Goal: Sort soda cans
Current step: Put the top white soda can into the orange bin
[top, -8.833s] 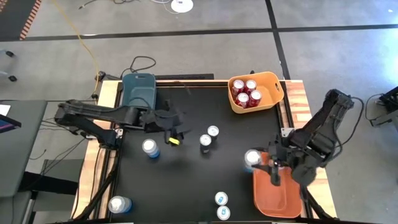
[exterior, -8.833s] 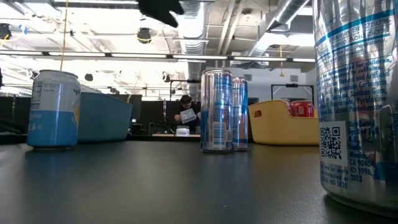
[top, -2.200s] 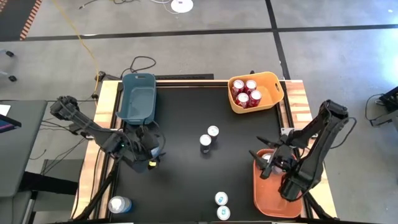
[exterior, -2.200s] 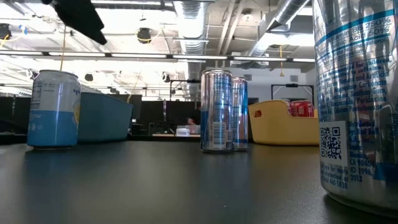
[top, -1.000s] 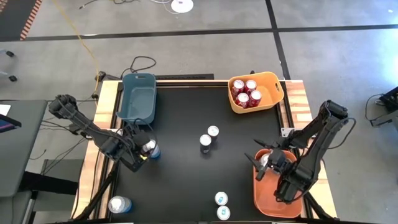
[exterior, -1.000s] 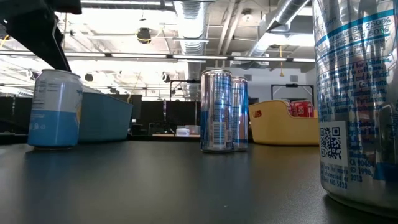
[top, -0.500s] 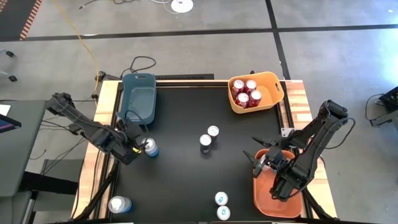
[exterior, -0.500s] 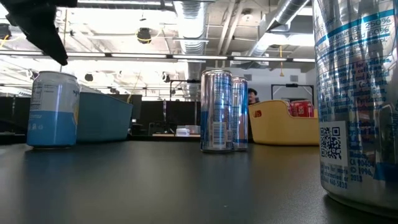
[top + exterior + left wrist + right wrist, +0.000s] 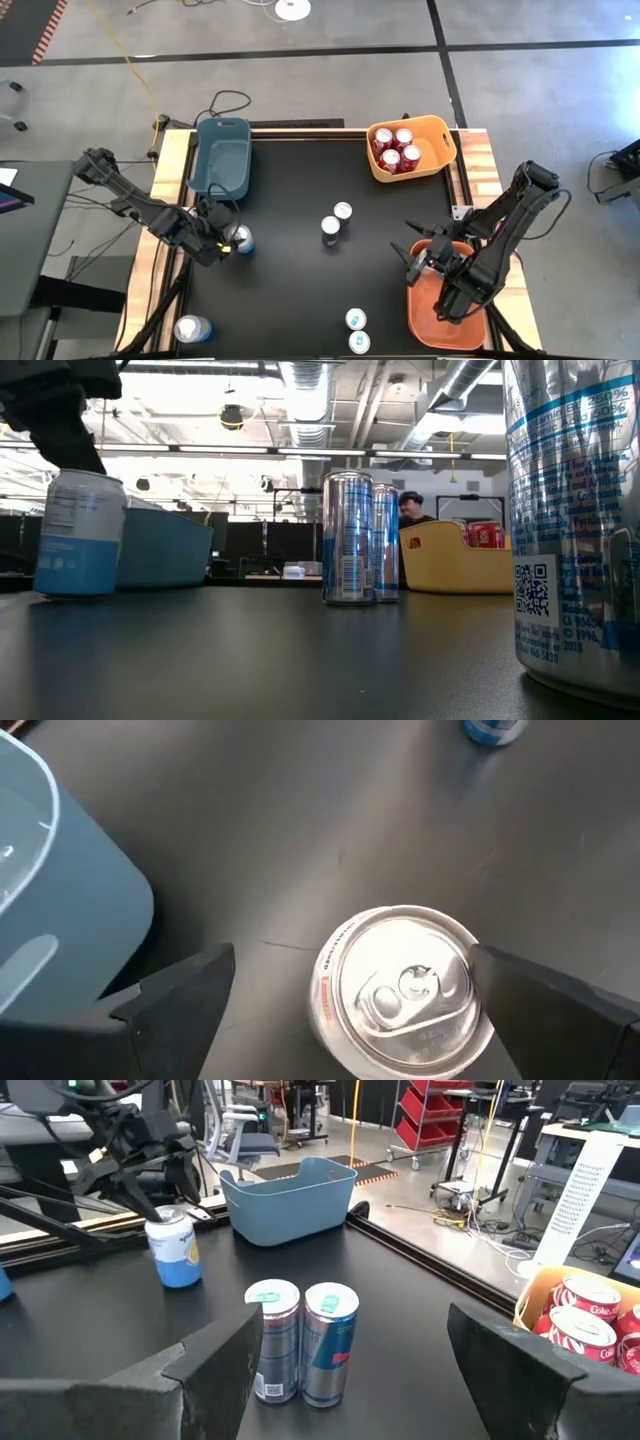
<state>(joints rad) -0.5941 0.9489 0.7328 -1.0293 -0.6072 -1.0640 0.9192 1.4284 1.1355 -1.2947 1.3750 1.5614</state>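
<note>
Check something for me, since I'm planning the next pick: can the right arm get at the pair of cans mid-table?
Probably yes. The right gripper is open above the orange tray, and only bare tabletop shows between it and the two cans.

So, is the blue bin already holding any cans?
No, in the high view the blue bin near the left gripper is empty inside, while the blue can stands on the table between that gripper's fingers.

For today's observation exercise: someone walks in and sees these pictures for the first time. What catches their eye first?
Probably the yellow bin at the table's far right corner, packed with four red cans. Next, the left gripper, open around a blue can near the blue bin.
</note>
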